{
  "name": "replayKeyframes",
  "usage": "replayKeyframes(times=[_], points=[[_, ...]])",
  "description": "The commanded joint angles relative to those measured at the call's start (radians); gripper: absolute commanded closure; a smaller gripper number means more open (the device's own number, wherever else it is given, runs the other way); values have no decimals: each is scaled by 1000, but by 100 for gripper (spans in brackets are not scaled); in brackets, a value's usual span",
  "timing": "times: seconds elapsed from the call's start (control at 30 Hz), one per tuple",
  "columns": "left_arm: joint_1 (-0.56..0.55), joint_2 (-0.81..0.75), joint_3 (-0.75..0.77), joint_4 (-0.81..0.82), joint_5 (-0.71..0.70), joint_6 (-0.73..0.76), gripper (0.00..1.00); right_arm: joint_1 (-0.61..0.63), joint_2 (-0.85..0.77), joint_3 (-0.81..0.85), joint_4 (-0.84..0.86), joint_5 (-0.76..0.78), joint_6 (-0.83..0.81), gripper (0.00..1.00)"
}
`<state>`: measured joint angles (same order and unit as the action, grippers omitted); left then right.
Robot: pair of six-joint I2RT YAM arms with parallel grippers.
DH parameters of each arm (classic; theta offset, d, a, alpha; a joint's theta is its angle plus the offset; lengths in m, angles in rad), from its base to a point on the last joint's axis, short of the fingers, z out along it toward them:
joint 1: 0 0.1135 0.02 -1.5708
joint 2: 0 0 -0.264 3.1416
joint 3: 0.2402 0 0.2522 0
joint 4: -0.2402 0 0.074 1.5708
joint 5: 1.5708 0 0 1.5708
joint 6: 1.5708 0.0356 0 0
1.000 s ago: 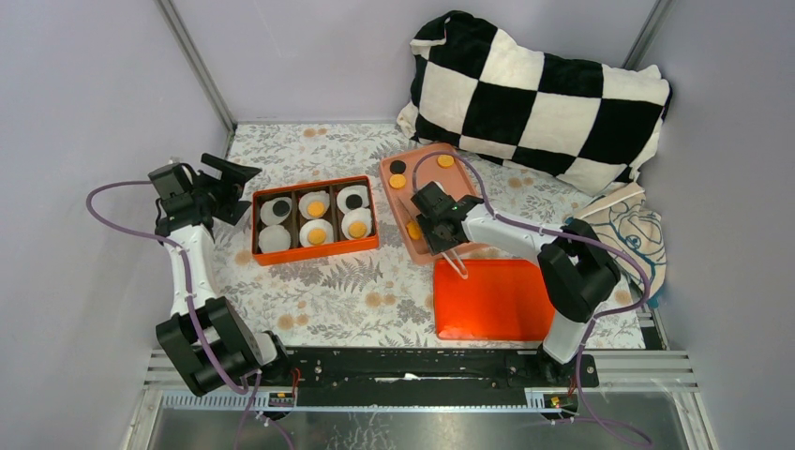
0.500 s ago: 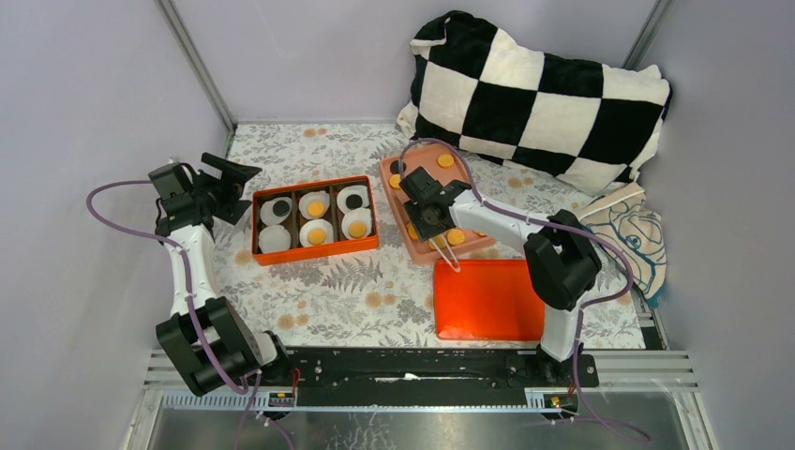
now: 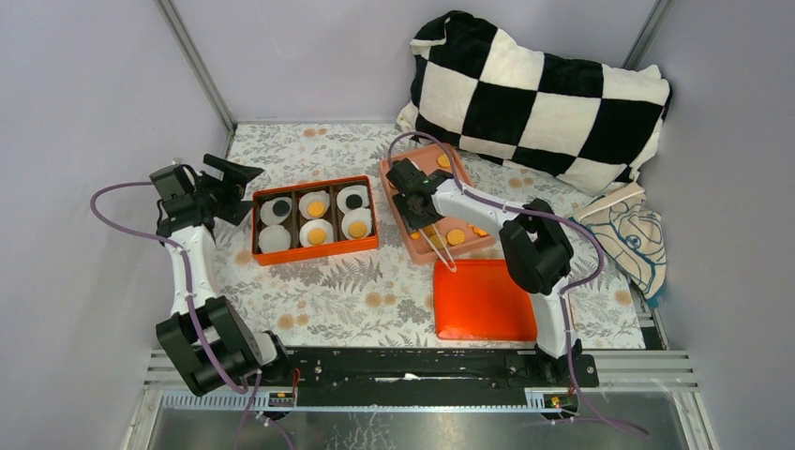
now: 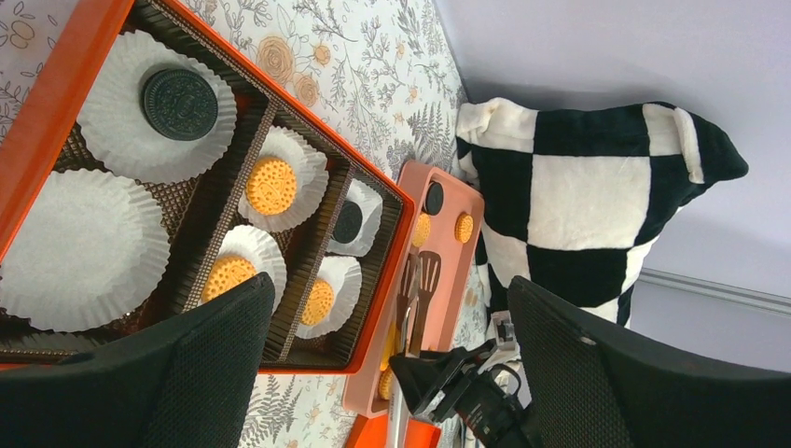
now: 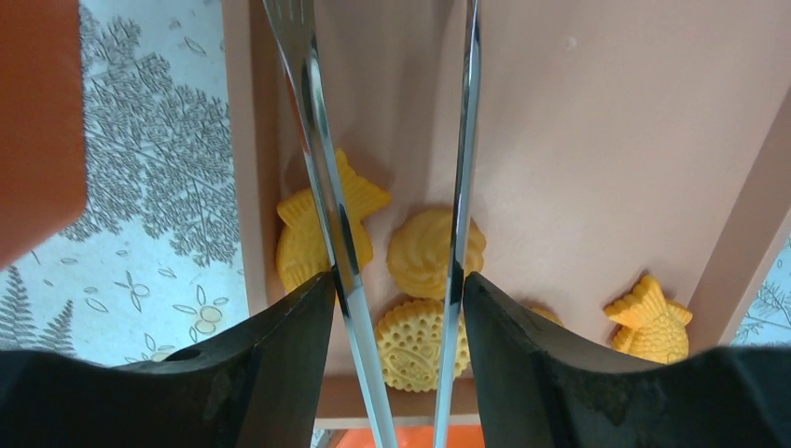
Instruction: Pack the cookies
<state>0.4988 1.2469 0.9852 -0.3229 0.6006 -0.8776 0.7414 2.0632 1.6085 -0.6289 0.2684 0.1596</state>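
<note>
My right gripper [image 5: 396, 308]: pinched the tongs [image 5: 312, 112], their arms straddling a tray cookie for pickup.
Cookies [image 5: 436, 250]: loose on the pink tray [image 5: 578, 140]; five sat in the box [image 4: 56, 103].
My left gripper [image 4: 387, 289]: spread wide beside the box, out of the way.

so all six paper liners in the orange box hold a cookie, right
No, five of the six do. One liner in the orange box is empty, at the end next to the black cookie; the left wrist view shows it.
</note>
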Motion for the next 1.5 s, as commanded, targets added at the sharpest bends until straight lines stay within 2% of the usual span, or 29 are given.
replayKeyframes(times=[0.0,0.4,0.47,0.6,0.83,0.9,1.03,1.17,1.47], points=[[-2,-4,-19,53,29,-4,1,-20,54,76,-19,6,-7,40],[-4,5,-34,64,30,-3,1,-47,201,276,-46,-20,-35,49],[-5,7,-33,63,30,0,1,-49,220,306,-57,-23,-36,48],[-3,10,-33,62,27,2,1,-52,217,308,-42,-36,-29,40],[-4,22,-33,67,28,0,1,-69,276,399,-62,-74,-32,40],[-4,24,-33,67,28,1,1,-72,305,437,-77,-79,-28,43],[-5,30,-33,67,30,2,1,-81,314,465,-78,-84,-14,57],[-4,34,-28,67,31,2,1,-83,259,422,-46,-67,-9,68],[-6,18,-23,66,23,-4,1,-82,37,269,-2,-65,17,74]])
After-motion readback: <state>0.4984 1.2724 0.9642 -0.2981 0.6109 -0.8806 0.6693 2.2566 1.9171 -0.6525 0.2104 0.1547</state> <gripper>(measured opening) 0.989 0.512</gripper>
